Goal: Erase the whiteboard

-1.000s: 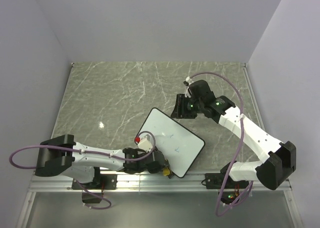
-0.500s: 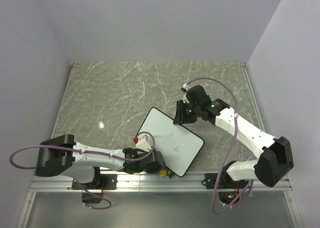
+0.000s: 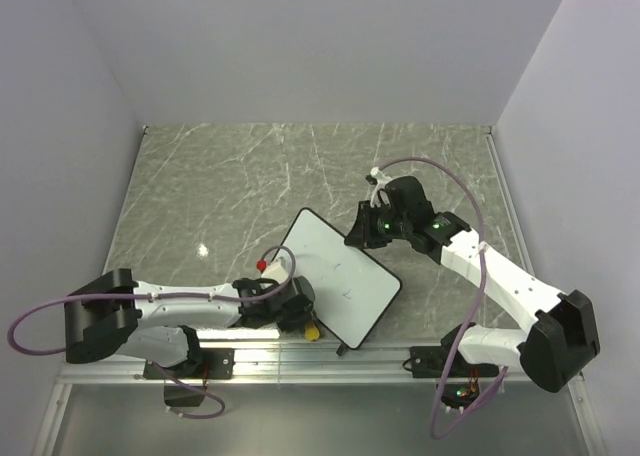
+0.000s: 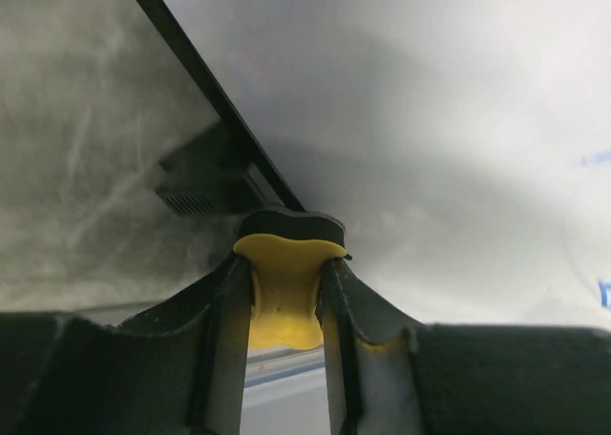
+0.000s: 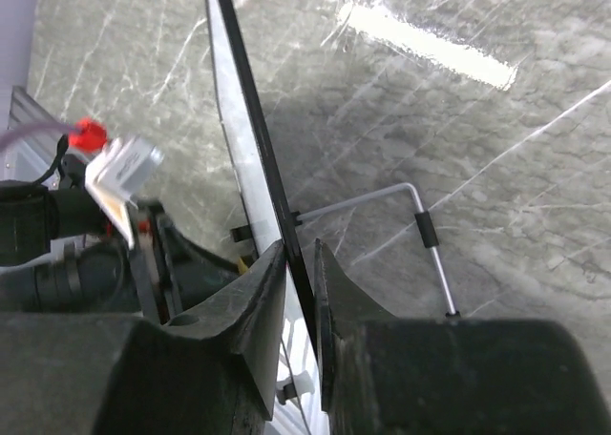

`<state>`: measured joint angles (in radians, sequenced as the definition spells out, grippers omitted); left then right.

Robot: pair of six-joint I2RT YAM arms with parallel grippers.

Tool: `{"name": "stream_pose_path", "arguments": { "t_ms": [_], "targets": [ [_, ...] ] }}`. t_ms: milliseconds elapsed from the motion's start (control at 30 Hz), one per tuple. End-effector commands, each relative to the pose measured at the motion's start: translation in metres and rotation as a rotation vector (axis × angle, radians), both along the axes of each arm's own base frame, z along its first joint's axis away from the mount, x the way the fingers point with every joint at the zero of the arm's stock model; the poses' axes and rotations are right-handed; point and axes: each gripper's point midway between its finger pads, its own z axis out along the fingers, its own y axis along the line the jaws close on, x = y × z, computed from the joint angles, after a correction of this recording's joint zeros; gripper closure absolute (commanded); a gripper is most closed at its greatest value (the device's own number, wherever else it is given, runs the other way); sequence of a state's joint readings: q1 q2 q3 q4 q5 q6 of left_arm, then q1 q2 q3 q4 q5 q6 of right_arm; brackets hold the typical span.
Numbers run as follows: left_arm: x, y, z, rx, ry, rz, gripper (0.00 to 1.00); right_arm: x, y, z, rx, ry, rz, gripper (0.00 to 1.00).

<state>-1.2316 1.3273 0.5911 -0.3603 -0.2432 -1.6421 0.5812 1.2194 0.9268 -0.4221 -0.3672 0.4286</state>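
**While the right pincer (image 5: 298, 254) props the whiteboard (image 3: 345, 276), the left pincer (image 4: 286, 263) sets the eraser at its edge**

The right pincer is nearly closed, its fingers clamped on the thin black frame (image 5: 272, 182) at the board's far edge. That edge looks lifted, so the board slants rather than lying flat on the counter (image 3: 220, 196). The left pincer is closed on a yellow eraser (image 4: 284, 292), whose dark pad sits at the near-left rim, just beside a black side tab (image 4: 200, 187).

I judge the board light, stiff and thin. Its glossy face would slip under rubbing, so the frame is the right place to hold it. Held at one edge only, it may pivot or flex under hard wiping, so gentle strokes suit it. A wire stand (image 5: 420, 220) juts out behind it and could snag.

Blue marks (image 4: 597, 158) lie further in from the eraser. The board's near corner sits close to the front rail (image 3: 400, 361), leaving little room there. Open counter lies beyond the board and to its left.
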Motion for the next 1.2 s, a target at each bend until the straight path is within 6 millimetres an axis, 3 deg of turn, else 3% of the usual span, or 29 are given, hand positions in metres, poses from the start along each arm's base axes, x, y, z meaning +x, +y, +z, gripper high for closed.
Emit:
{"name": "stream_pose_path", "arguments": {
  "t_ms": [0,300,333,400,500,600,700,800,967,1167],
  "targets": [
    [0.041,0.101,-0.054,0.417,-0.089,0.079,1.00,-0.043,-0.008,-0.020,-0.021,0.142,0.062,1.00],
    [0.112,0.071,-0.059,0.492,-0.101,-0.041,1.00,-0.047,-0.021,-0.028,-0.051,0.155,-0.015,1.00],
    [0.129,0.059,-0.051,0.472,-0.124,-0.043,1.00,-0.048,-0.022,-0.029,-0.053,0.154,-0.018,1.00],
    [0.147,0.062,-0.052,0.503,-0.116,-0.071,1.00,-0.050,-0.025,-0.030,-0.051,0.158,-0.037,1.00],
    [0.191,0.041,-0.029,0.494,-0.165,-0.098,1.00,-0.053,-0.028,-0.033,-0.047,0.163,-0.059,1.00],
    [0.212,0.025,-0.006,0.500,-0.203,-0.123,1.00,-0.052,-0.029,-0.036,-0.036,0.167,-0.089,1.00],
    [0.210,-0.003,0.017,0.428,-0.242,-0.125,1.00,-0.049,-0.029,-0.039,-0.028,0.176,-0.129,1.00],
    [0.193,-0.028,0.040,0.349,-0.277,-0.109,1.00,-0.045,-0.026,-0.041,-0.013,0.190,-0.155,1.00],
    [0.159,-0.048,0.064,0.239,-0.289,-0.059,1.00,-0.035,-0.021,-0.035,-0.007,0.189,-0.173,1.00],
    [0.111,-0.004,0.056,0.285,-0.257,-0.025,1.00,-0.019,-0.018,-0.023,-0.034,0.157,-0.183,1.00]
  ]
}}
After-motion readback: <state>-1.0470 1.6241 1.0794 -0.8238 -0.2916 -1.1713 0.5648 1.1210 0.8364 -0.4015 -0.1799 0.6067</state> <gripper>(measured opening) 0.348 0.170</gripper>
